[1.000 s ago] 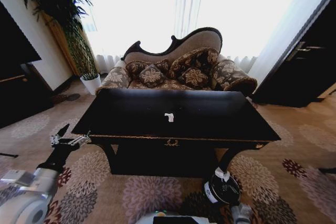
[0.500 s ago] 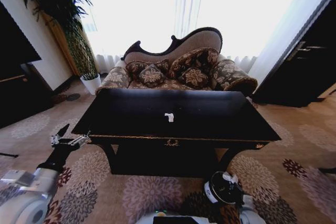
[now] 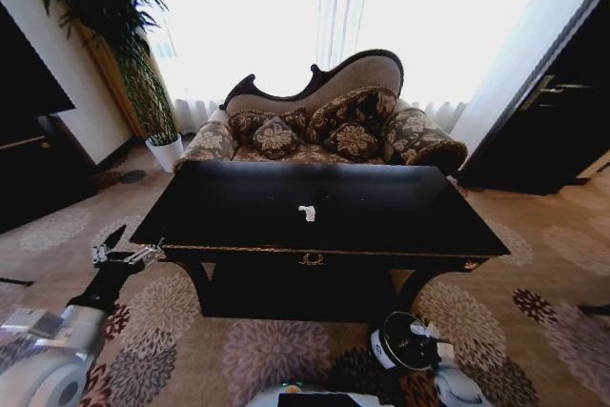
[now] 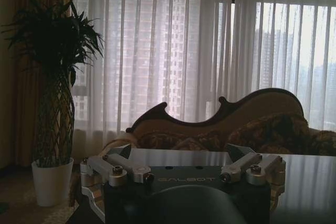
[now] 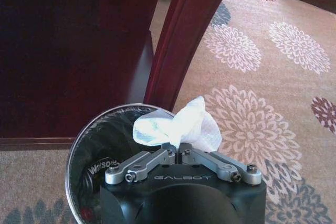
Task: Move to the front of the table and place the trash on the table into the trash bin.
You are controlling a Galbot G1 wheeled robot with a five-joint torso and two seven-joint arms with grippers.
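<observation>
Right now: right gripper point(image 5: 179, 152) pinched shut on crumpled white tissue point(image 5: 178, 124), low over rim of trash bin point(image 5: 86, 145), beside table leg point(image 5: 184, 35). Bin point(image 3: 400, 342) on carpet point(image 3: 534, 312) under front right of table point(image 3: 381, 212). Paper scrap point(image 3: 307, 213) on tabletop. Left gripper point(image 3: 122, 253) spread wide, parked off table's left corner.

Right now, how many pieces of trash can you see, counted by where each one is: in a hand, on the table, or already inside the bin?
Held in the right hand, above the trash bin: 1, a crumpled white tissue
On the table: 1, a small white paper scrap
Inside the trash bin: 1, a dark labelled item
Total: 3
</observation>
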